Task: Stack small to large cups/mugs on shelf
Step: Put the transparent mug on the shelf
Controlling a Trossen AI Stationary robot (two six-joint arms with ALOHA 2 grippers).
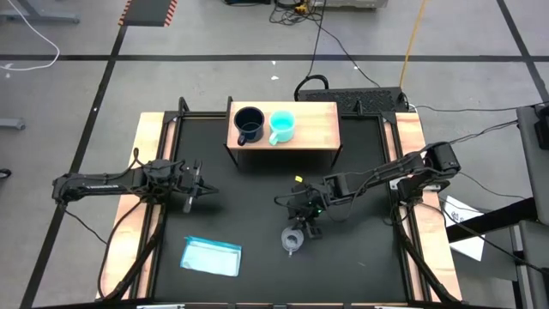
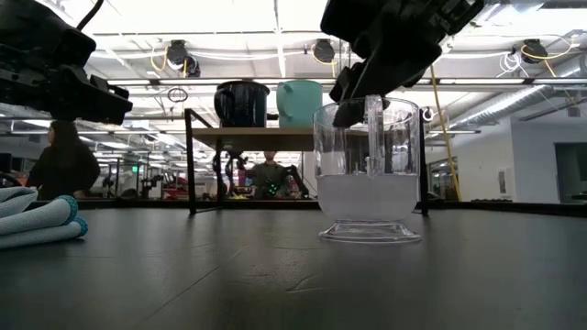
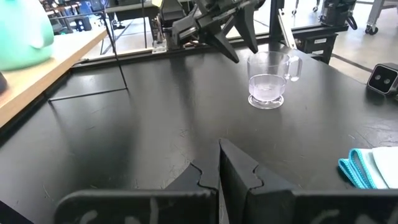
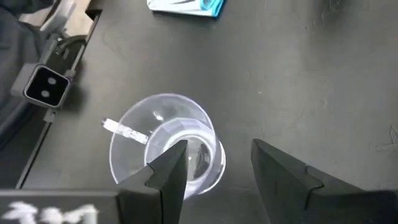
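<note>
Here the clear cup (image 1: 292, 239) stands upright on the black tabletop (image 1: 249, 215), well apart from the shelf (image 1: 313, 129), where the dark mug (image 1: 249, 124) and the turquoise mug (image 1: 283, 126) already sit side by side, touching or nearly so. The right hand (image 4: 219, 163) hangs just above the cup with its fingers spread; in its own wrist view one finger seems to sit over the cup's mouth and the other outside the wall, so it looks lined up to pinch the rim, though I cannot tell whether either finger touches yet.

The cup looks light, thin-walled and stiff, probably plastic or glass (the pictures do not say which). Its smooth sides will likely be slippery, and it stands on a broad foot, but a sideways nudge could tip or skate it across the tabletop. It carries a slim handle (image 3: 295, 66) on one side; that is too thin and slick for a sure hold. The better place, I judge, is the wall just below the rim, one finger inside and one outside, away from the handle, squeezed gently so the wall neither cracks nor flexes.

The left hand (image 1: 196, 184), fingers pressed together and holding nothing, waits over the left part of the tabletop, with a light-blue packet (image 1: 212, 256) lying nearer the front edge.
</note>
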